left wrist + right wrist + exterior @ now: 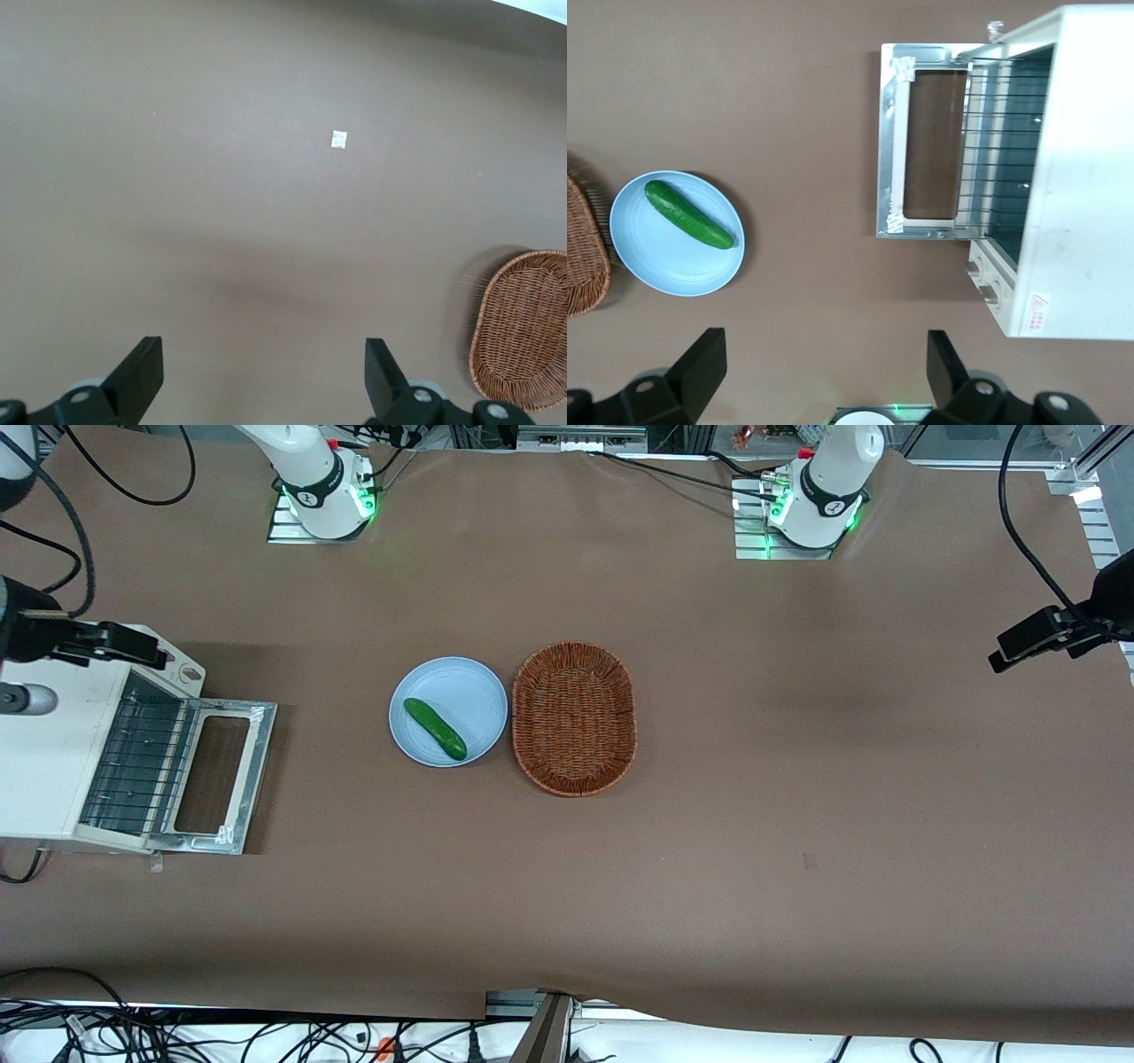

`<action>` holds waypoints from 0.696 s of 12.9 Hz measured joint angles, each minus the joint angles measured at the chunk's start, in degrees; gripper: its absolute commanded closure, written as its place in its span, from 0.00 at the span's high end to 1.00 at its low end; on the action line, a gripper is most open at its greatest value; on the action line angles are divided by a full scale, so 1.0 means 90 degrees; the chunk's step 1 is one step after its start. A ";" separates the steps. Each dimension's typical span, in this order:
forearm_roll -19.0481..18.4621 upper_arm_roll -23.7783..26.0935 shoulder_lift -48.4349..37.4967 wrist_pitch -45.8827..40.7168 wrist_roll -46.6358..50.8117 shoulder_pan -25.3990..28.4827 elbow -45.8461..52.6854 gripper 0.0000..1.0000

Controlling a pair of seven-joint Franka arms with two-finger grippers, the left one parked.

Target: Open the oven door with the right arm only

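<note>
Although the oven door (pixel 226 776) already lies folded down flat on the tabletop (pixel 797 824) in front of the oven (pixel 53 762), its wire rack exposed, the task looks essentially done. The gripper (pixel 819 372) hangs high above the tabletop, well apart from the door, fingers spread and grasping nothing. Little risk remains, I judge: a careless descent by the right arm (pixel 27 638) could knock the oven, or the plate (pixel 469 691) carrying the cucumber (pixel 435 728) beside the basket (pixel 574 718).
</note>
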 measured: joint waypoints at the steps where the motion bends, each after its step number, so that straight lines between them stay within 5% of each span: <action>1: -0.0062 -0.0001 -0.0105 0.0032 0.0006 -0.0078 -0.0080 1.00; 9: -0.0278 0.0050 -0.0541 0.0466 0.0025 -0.0051 -0.0418 1.00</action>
